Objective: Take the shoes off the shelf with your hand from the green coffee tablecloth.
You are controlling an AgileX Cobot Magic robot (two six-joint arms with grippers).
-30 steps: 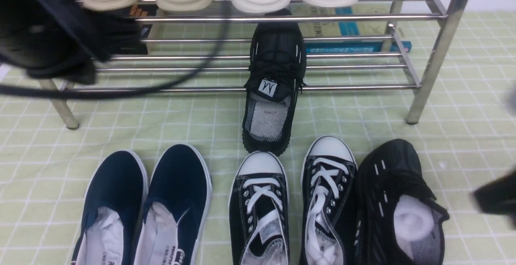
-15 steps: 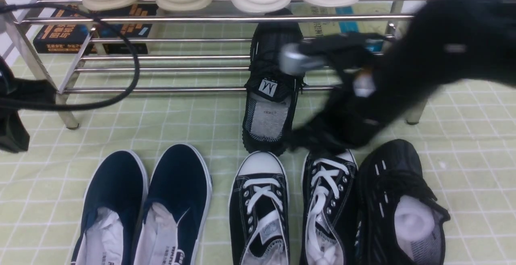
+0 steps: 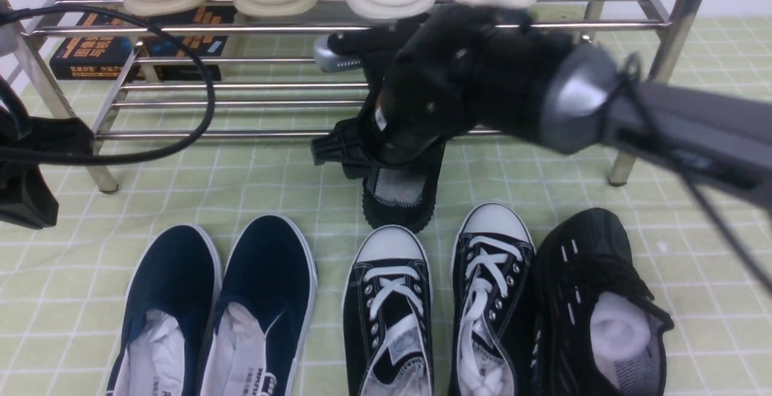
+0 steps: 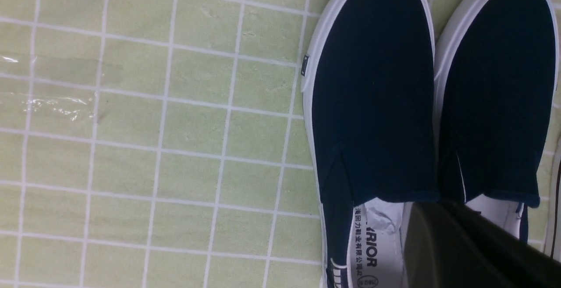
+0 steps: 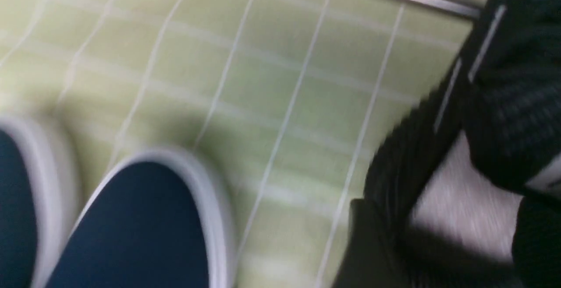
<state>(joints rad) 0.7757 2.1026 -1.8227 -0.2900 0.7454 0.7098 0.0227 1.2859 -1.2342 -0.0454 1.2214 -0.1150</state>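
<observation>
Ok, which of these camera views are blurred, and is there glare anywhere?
Right wrist view: heavily smeared, with the navy slip-on toe and the green tablecloth grid lines streaked. Left wrist view: sharp, with one glossy streak on the green tablecloth. Front view: the canvas sneakers are crisp, the right arm is soft-edged, and there are bright highlights along the tubes of the shelf.
</observation>
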